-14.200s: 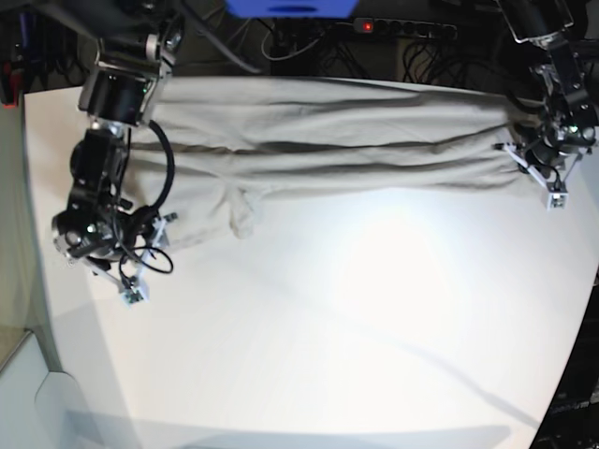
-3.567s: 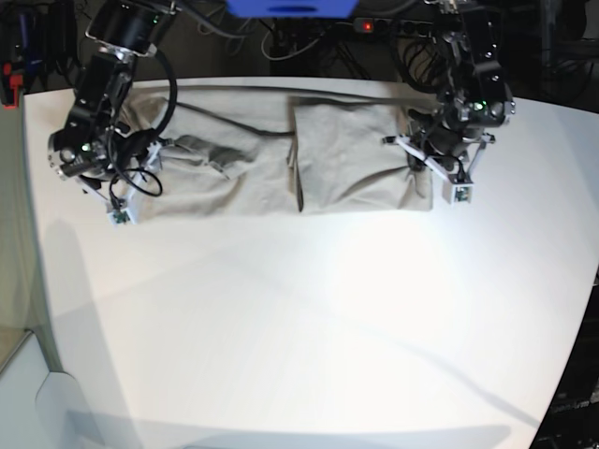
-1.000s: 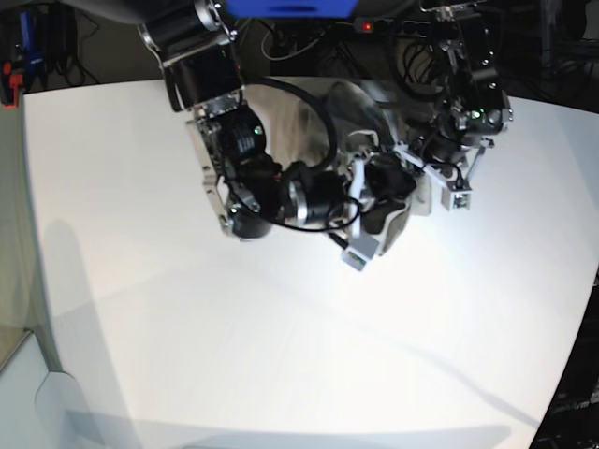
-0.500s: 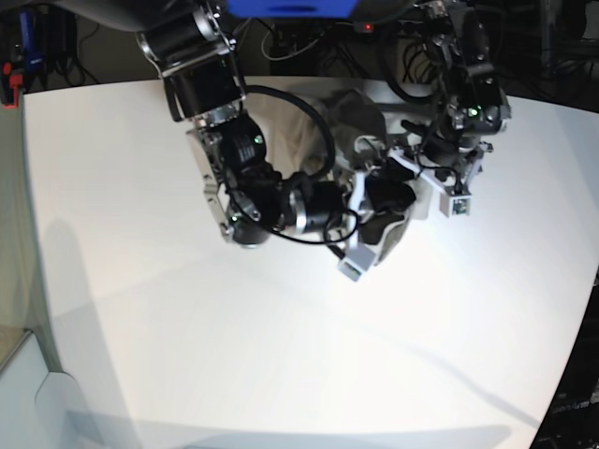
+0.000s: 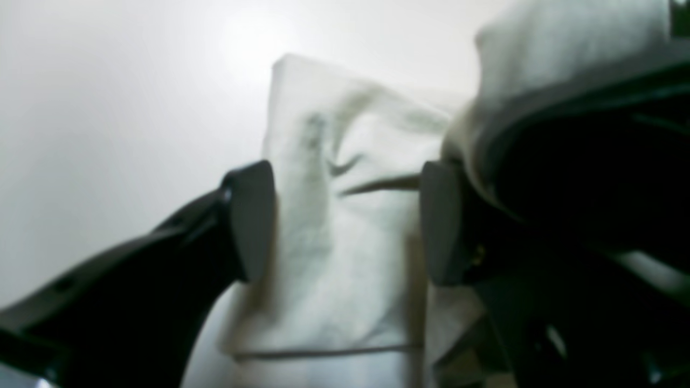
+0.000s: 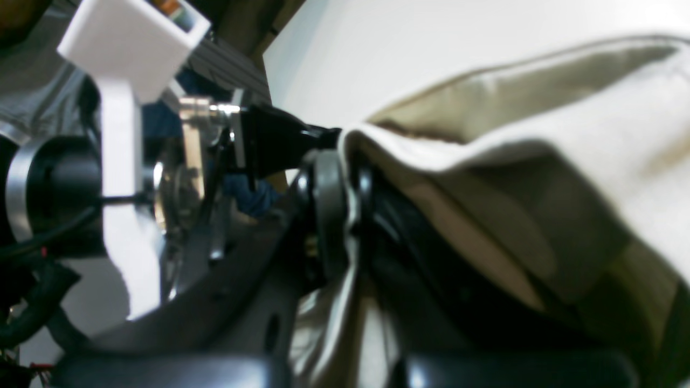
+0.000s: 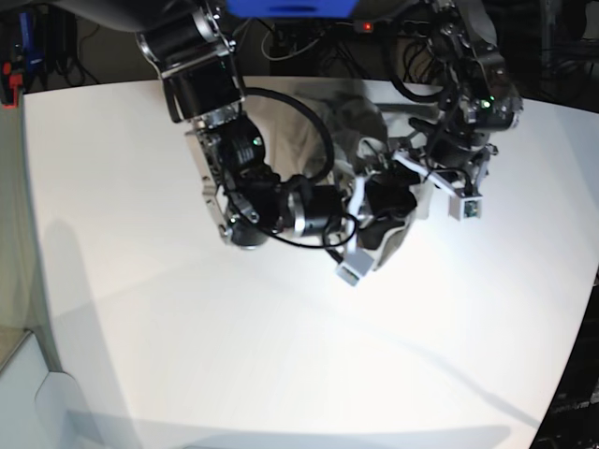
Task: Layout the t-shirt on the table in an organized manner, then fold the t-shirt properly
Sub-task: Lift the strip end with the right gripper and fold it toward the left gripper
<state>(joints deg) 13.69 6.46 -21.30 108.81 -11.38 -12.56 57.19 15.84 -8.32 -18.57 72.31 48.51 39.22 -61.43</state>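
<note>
Right wrist: fingers (image 6: 337, 215) pinching t-shirt (image 6: 539, 161)

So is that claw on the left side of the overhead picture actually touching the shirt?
Touching. In the right wrist view the right gripper is shut on a fold of the t-shirt, with the cloth pinched between its jaws.

1. Your beige t-shirt (image 7: 309, 126) is lying bunched at the bench's far middle, one soft edge lifting off it.
2. Your white bench (image 7: 281, 355) is stretching wide and plain around it.
</note>
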